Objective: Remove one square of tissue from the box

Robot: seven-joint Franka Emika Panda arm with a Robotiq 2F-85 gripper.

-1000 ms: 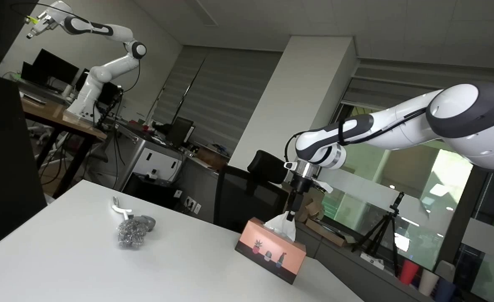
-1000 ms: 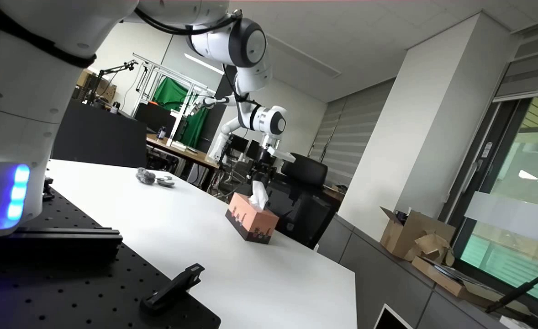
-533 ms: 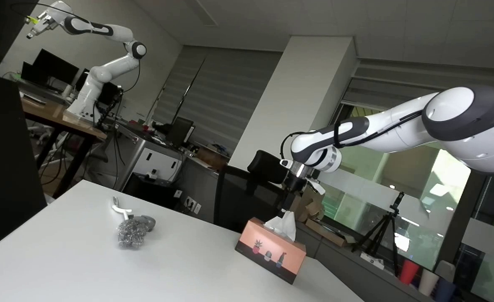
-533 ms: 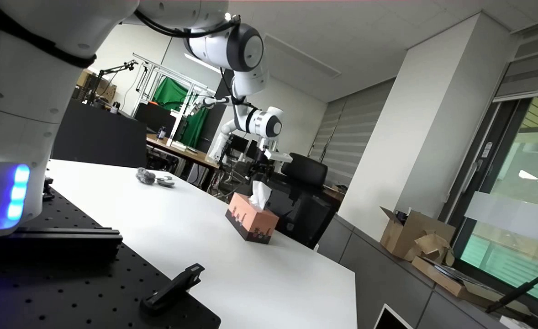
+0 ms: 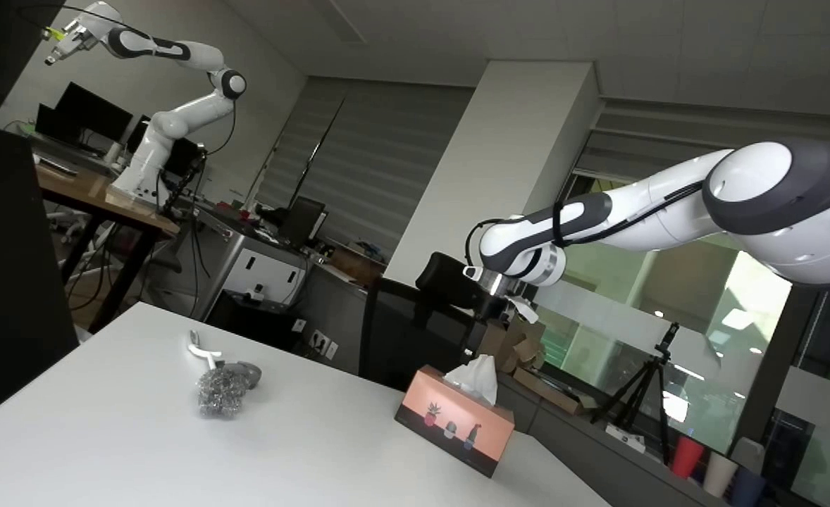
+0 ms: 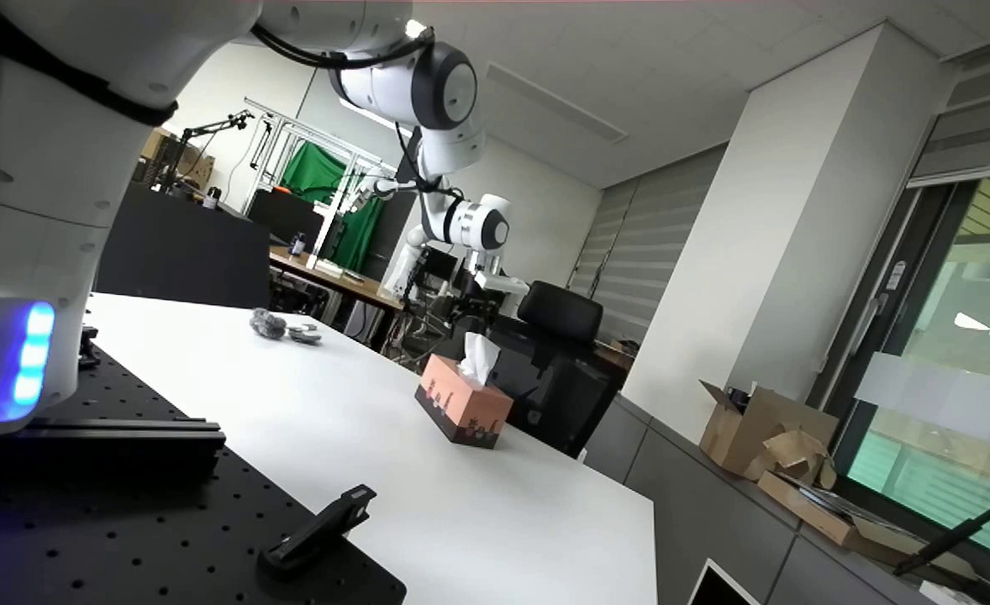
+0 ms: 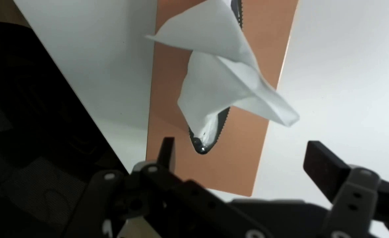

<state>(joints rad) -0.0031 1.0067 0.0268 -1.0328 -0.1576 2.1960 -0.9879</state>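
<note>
1. Arm (image 5: 669,218) extends from the right in an exterior view, forearm sloping gently down to the left, wrist bent, gripper (image 7: 242,152) below it, aimed down and slightly left
2. Fingers (image 7: 326,172) spread wide in the wrist view, hold of nothing; hard to make out against the dark chair (image 5: 401,338) in both exterior views
3. Wrist view: one finger against the box (image 5: 455,422) top near its left edge, the other out past the right edge; both well above the table
4. Box upright on the table (image 5: 302,451), near the far edge, chair beyond
5. Box salmon above, dark band below, potted plants printed on the long side
6. Tissue (image 7: 214,76) white, creased, standing out of the slot (image 7: 222,121), lower end inside; corners flare past both long sides, apart from the fingers
</note>
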